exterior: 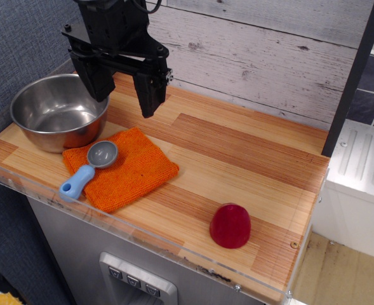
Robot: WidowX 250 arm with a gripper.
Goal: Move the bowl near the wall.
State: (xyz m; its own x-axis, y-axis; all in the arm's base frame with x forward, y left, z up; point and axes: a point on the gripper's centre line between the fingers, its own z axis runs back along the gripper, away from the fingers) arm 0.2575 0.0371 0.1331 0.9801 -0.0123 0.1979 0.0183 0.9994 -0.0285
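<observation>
The shiny steel bowl point(58, 112) sits upright at the left end of the wooden counter, against the blue-grey panel. The whitewashed plank wall point(256, 54) runs along the counter's back edge. My black gripper point(124, 96) hangs open and empty above the counter, just right of the bowl's far rim. One finger point(96, 81) is over the bowl's right edge, the other point(150, 93) is over bare wood. It touches nothing.
An orange cloth point(126, 170) lies in front of the bowl with a small grey scoop with a blue handle point(90, 166) on it. A red rounded object point(230, 225) sits near the front right. A clear lip edges the counter's front point(174, 251).
</observation>
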